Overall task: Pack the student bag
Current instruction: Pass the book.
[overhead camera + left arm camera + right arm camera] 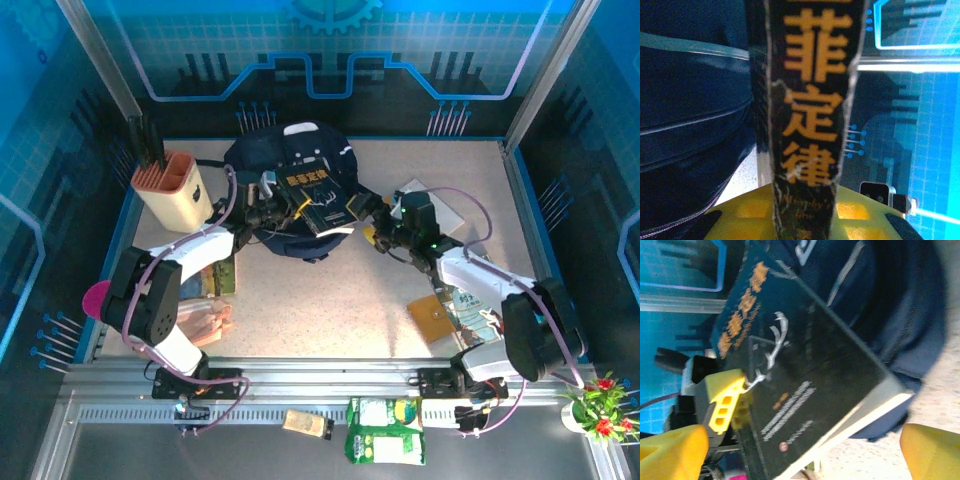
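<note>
The student bag (262, 160), dark navy with white piping, lies at the back middle of the table. A dark book with an orange Chinese title (318, 198) is tilted on top of it. My left gripper (288, 210) is shut on the book's spine (807, 125), which stands between its yellow fingers (860, 215), with the bag (690, 115) to the left. My right gripper (376, 226) is open just right of the book, apart from it. The book's cover (805, 385) lies ahead of its wide-spread yellow fingertips (670, 452), with the bag (900, 305) behind it.
A beige pen holder (170, 190) stands at the back left. Books and packets (210, 300) and a pink thing (95, 298) lie by the left arm. A white box (445, 212) and a brown card (432, 315) are at the right. A green packet (385, 430) lies on the front rail.
</note>
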`<state>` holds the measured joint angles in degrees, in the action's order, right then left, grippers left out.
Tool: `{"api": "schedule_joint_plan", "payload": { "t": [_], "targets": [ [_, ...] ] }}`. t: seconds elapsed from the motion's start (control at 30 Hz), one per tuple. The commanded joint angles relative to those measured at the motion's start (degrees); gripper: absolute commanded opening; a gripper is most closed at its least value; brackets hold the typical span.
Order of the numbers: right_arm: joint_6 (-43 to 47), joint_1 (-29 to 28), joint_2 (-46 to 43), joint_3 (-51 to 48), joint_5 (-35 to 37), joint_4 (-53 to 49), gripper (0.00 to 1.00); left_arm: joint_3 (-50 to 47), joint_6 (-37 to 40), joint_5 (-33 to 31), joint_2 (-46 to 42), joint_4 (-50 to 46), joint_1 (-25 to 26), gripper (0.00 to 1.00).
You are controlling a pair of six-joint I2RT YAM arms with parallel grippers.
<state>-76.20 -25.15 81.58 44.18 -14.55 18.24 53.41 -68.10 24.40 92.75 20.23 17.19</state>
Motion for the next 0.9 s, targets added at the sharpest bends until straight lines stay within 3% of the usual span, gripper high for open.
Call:
{"api": "schedule_joint_plan", "payload": {
  "t": [0.0, 0.3, 0.53, 0.87],
  "targets": [
    [-8.9, -2.8, 3.7, 1.7, 0.6, 12.3, 1.00, 0.0, -6.3, -3.4, -3.3, 10.6, -0.3, 0.08],
    [-16.0, -7.3, 11.2, 2.3, 3.2, 22.3, 0.95, -0.8, -9.1, -7.5, -5.0, 12.2, -0.1, 0.08],
    [-17.3, -7.0, 15.9, 3.0, 4.5, 31.0, 0.72, -1.3, -11.1, -8.4, -6.2, 11.8, 0.0, 0.09],
    [-13.2, -4.8, 14.8, 3.3, 5.4, 29.4, 0.48, -0.7, -10.6, -8.9, -6.5, 9.1, 0.0, 0.12]
  ]
}}
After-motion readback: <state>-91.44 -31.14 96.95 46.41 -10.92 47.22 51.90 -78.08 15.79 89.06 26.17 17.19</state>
